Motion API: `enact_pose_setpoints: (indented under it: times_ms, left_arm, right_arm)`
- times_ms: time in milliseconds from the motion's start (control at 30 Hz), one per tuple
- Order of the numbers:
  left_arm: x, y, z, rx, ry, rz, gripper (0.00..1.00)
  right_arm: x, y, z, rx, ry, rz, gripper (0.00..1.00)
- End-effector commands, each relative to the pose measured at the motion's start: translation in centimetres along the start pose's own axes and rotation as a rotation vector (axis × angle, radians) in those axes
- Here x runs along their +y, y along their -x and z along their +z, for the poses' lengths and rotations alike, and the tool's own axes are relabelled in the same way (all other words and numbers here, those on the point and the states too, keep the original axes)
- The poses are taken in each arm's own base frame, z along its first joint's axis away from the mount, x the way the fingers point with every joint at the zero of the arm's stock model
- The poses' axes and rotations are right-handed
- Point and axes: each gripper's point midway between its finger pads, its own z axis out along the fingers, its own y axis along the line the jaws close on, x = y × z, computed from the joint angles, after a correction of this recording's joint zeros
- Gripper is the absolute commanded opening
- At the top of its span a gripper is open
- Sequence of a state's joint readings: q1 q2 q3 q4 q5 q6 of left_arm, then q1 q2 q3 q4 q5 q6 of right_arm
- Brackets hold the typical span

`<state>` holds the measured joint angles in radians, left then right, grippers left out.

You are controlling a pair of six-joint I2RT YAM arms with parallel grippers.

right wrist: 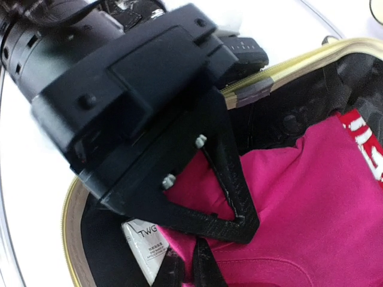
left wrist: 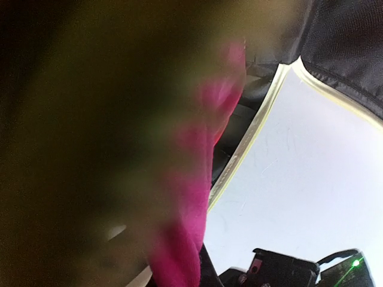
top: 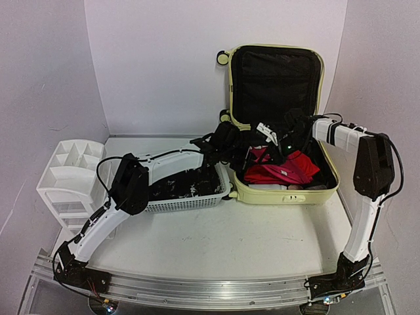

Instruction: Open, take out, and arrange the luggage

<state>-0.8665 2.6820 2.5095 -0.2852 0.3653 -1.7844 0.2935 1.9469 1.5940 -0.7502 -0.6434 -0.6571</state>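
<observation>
- The left arm is stretching across the white basket [top: 190, 200] on the surface [top: 249, 243]. If it lifts carelessly, its forearm is likely to be dragging that basket along.
- Farther right, the luggage [top: 289, 195] is lying open near the back wall, its lid standing upright. A thin pinch is risking the pink garment [right wrist: 311, 197] slipping free or snagging on the rim.
- The left claw [right wrist: 242, 222] is pressing together on a fold of that garment, apparently pinching it.
- The right claw [right wrist: 187, 269] is just starting to open, its tips touching the cloth beside a white packet [right wrist: 143, 245]. Whether it is gripping anything, I cannot tell.
</observation>
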Motion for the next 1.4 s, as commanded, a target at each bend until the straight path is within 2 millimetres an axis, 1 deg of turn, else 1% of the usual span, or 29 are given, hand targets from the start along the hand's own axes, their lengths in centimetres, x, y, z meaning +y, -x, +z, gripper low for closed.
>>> enact_pose_setpoints:
  times_ms: [0, 33, 67, 100, 133, 167, 233, 367, 467, 567, 700, 767, 900, 1000, 1133, 1200, 1300, 1333, 1367]
  left_arm:
    - [-4.1, -0.5, -2.3, -0.003, -0.090, 0.160, 0.00]
    - [-4.7, -0.7, -2.7, -0.004, -0.100, 0.182, 0.00]
    - [-5.2, -1.0, -3.1, -0.003, -0.106, 0.206, 0.00]
    - [-5.5, -1.2, -3.4, -0.004, -0.107, 0.229, 0.00]
    - [-5.8, -1.4, -3.7, -0.003, -0.111, 0.249, 0.00]
    - [-6.1, -1.7, -4.1, -0.004, -0.113, 0.279, 0.00]
    - [-6.6, -2.2, -4.8, -0.010, -0.108, 0.329, 0.00]
    - [-7.4, -2.6, -6.3, -0.039, -0.096, 0.431, 0.00]
    - [-8.3, -3.0, -7.6, -0.060, -0.097, 0.493, 0.00]
    - [-8.3, -3.3, -8.4, -0.069, -0.076, 0.534, 0.00]
    - [-7.8, -3.6, -9.7, -0.072, -0.028, 0.592, 0.00]
    - [-7.7, -3.4, -10.3, -0.082, -0.011, 0.609, 0.00]
    - [-8.1, -3.4, -11.7, -0.085, 0.004, 0.639, 0.00]
    - [-7.9, -3.4, -12.8, -0.073, 0.028, 0.659, 0.00]
    - [-6.4, -2.2, -14.8, -0.071, 0.086, 0.642, 0.00]
    - [-6.1, -1.3, -16.0, -0.080, 0.100, 0.645, 0.00]
    - [-5.9, -0.7, -17.6, -0.074, 0.108, 0.655, 0.00]
    - [-5.7, -0.6, -18.0, -0.066, 0.113, 0.651, 0.00]
    - [-5.0, -0.3, -18.3, -0.059, 0.127, 0.638, 0.00]
  right_arm:
    - [1.8, 3.2, -2.9, -0.071, -0.022, 0.027, 0.17]
    - [1.6, 3.3, -3.2, -0.069, -0.037, 0.055, 0.28]
    - [1.5, 3.5, -3.7, -0.070, -0.058, 0.088, 0.42]
    - [1.5, 3.8, -4.4, -0.076, -0.081, 0.110, 0.60]
    - [1.4, 3.9, -5.0, -0.076, -0.110, 0.133, 0.91]
    - [1.1, 3.9, -5.8, -0.074, -0.149, 0.155, 0.97]
    - [0.7, 3.7, -7.2, -0.064, -0.232, 0.188, 0.98]
    - [-0.6, 3.0, -10.1, -0.060, -0.375, 0.253, 0.98]
    - [-0.4, 3.0, -11.0, -0.071, -0.392, 0.277, 0.98]
    - [-0.2, 2.9, -11.3, -0.077, -0.395, 0.294, 0.98]
    - [0.4, 3.6, -11.6, -0.105, -0.368, 0.303, 0.98]
    - [0.5, 3.8, -11.7, -0.110, -0.363, 0.299, 0.98]
    - [0.7, 3.9, -12.0, -0.104, -0.368, 0.281, 0.98]
    - [0.8, 4.0, -12.0, -0.107, -0.357, 0.279, 0.98]
    - [1.1, 4.2, -11.8, -0.118, -0.332, 0.292, 0.98]
    - [1.1, 4.3, -11.8, -0.118, -0.330, 0.291, 0.98]
    - [1.1, 4.3, -11.8, -0.115, -0.330, 0.288, 0.98]
    - [1.1, 4.3, -11.8, -0.114, -0.329, 0.290, 0.98]
    - [1.1, 4.3, -11.8, -0.113, -0.328, 0.291, 0.98]
